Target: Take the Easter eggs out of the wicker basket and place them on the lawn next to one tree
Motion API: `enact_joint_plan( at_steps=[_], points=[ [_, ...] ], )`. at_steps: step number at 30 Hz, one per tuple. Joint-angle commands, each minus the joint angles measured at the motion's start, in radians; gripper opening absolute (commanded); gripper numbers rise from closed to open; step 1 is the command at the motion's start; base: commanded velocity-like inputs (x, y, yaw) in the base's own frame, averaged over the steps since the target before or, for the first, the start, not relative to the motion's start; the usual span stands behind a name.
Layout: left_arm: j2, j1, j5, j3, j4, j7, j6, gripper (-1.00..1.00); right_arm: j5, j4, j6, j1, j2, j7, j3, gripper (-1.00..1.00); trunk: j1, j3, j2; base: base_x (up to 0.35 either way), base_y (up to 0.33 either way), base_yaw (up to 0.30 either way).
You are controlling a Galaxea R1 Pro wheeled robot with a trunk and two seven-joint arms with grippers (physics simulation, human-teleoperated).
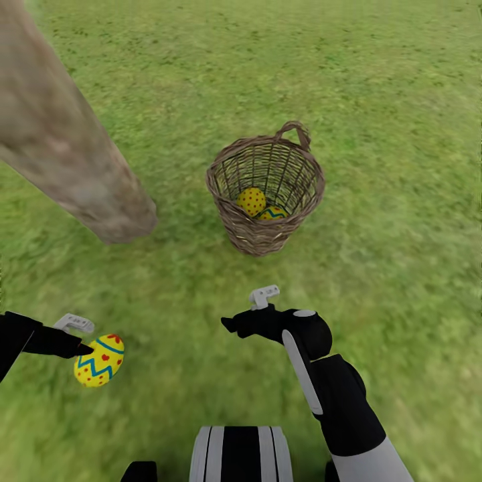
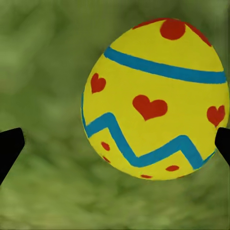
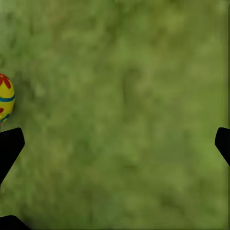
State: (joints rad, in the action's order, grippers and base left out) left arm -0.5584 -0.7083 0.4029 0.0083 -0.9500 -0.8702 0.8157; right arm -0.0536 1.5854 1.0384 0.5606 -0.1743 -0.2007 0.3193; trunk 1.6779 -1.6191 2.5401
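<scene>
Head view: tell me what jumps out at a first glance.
A bright yellow Easter egg at the left gripper, low over the lawn; the left wrist view shows the fingers spread wide, so it may not be gripped. Ahead stands the wicker basket with two more eggs inside, and the tree slants in beside it.

Our left arm [image 1: 20, 338] reaches in low from the left edge, its gripper [image 1: 86, 348] pointing inward; wrist view shows the fingertips [image 2: 10, 146] spread wide apart. Our right arm [image 1: 335, 395] bends at the elbow, forearm angled up and leftward, and its gripper [image 1: 229, 326] has jaws parted, fingertips [image 3: 9, 143] at opposite frame edges.
</scene>
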Motion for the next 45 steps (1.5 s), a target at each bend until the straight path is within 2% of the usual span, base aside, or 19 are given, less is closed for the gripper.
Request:
enact_joint_plan(
  at_steps=[1, 45],
  points=[
    [0.000, 0.000, 0.009, 0.001, -0.001, -0.009, 0.003, 1.00, -0.005, 0.001, 0.005, 0.000, 0.000, 0.003, 0.000, 1.00, -0.001, 0.003, 0.000, 0.000, 0.000, 0.000],
    [0.000, 0.000, 0.010, 0.001, -0.001, -0.009, 0.003, 1.00, -0.005, 0.001, 0.005, 0.000, 0.000, 0.003, 0.001, 1.00, -0.020, 0.174, -0.010, 0.000, 0.000, 0.000]
  ],
)
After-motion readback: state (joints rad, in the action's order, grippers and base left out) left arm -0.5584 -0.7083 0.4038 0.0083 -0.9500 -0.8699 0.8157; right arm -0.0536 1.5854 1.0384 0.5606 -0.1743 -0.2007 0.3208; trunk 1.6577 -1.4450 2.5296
